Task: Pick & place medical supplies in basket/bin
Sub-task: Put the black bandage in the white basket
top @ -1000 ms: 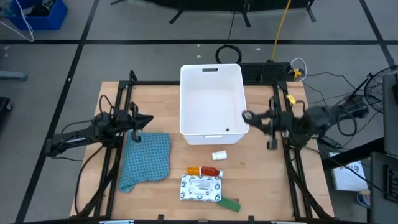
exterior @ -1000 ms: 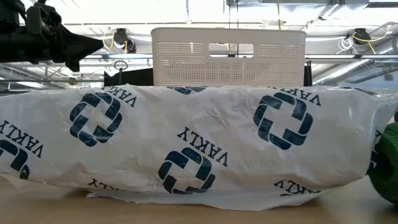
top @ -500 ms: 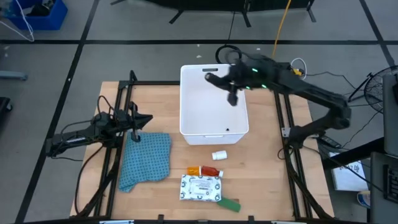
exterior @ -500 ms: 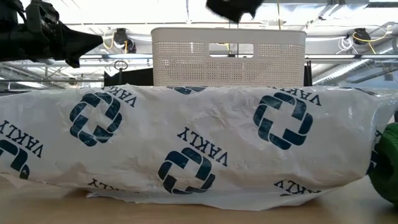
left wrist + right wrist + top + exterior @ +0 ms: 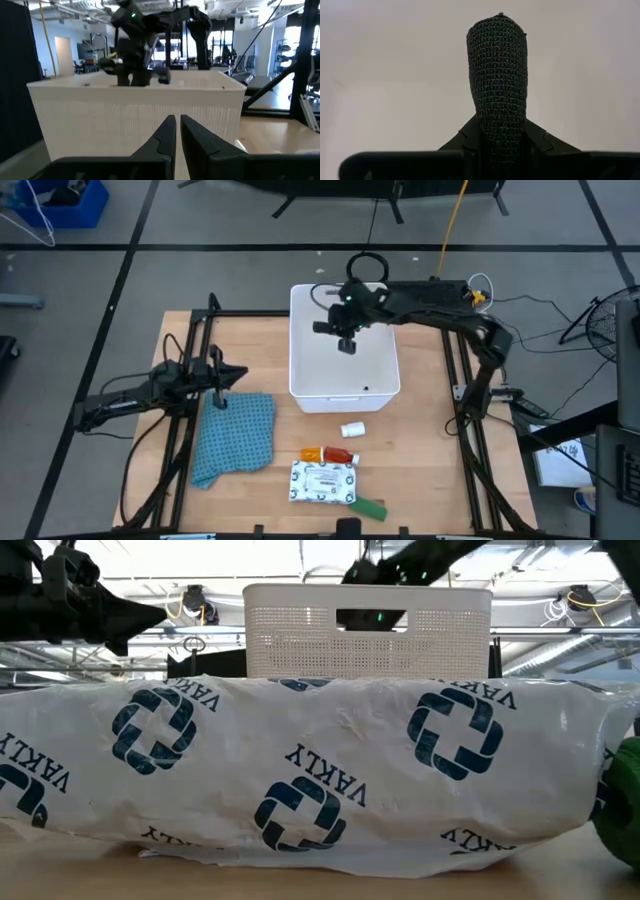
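Nearest you on the surface (image 5: 250,350), the green block (image 5: 369,508), white printed packet (image 5: 323,482), red-orange bottle (image 5: 328,454) and small white cylinder (image 5: 352,429) lie untouched. The left claw (image 5: 222,393) waits closed and empty beside the blue cloth (image 5: 236,436). Farther off, your right claw (image 5: 345,340) has swung from near the white tub's right rim to above the tub (image 5: 340,395), gripping a black mesh-wrapped block (image 5: 497,75). Release looks due next.
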Available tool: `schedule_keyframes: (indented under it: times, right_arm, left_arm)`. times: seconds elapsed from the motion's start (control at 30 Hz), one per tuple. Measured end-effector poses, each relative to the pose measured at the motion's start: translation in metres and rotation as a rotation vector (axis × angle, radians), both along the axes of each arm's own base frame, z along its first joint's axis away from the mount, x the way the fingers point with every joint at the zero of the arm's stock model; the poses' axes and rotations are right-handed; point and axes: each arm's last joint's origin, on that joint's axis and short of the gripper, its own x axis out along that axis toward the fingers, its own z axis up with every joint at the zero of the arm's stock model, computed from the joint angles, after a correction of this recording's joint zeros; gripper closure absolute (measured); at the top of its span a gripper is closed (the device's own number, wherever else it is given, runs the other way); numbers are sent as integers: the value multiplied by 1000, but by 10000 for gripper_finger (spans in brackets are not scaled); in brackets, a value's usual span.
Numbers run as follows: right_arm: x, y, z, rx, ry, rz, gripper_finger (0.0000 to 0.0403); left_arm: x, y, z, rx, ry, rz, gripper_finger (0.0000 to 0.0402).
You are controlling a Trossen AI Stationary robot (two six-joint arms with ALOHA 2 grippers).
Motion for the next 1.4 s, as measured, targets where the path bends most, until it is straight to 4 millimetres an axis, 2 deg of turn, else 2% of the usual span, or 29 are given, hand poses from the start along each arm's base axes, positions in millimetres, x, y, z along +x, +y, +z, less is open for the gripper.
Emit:
schedule_keyframes:
  times: [0.1,0.33,0.57,0.83,1.1,1.23,1.33,1.4]
  right_arm:
    - [6,-7,-26,28,73,-14,342]
    - [15,-12,-72,93,203,-8,342]
    - [14,-12,-93,142,292,-3,338]
    - [13,-11,-89,154,284,-29,312]
    - [11,-11,-81,154,273,-83,205]
    - [8,-11,-79,99,323,-124,169]
    - [3,-9,-70,68,337,-140,154]
    - [-2,-7,-54,51,318,-152,150]
  left_arm:
    - [0,0,-2,-22,21,-2,371]
    - [0,0,-3,-24,28,-2,371]
    - [0,0,-3,-25,29,-2,371]
    - [0,0,-3,-35,22,-3,371]
    - [0,0,-2,-34,16,1,371]
    - [0,0,0,-27,-5,7,371]
    - [0,0,1,-30,-12,6,371]
    - [0,0,0,-31,-11,6,371]
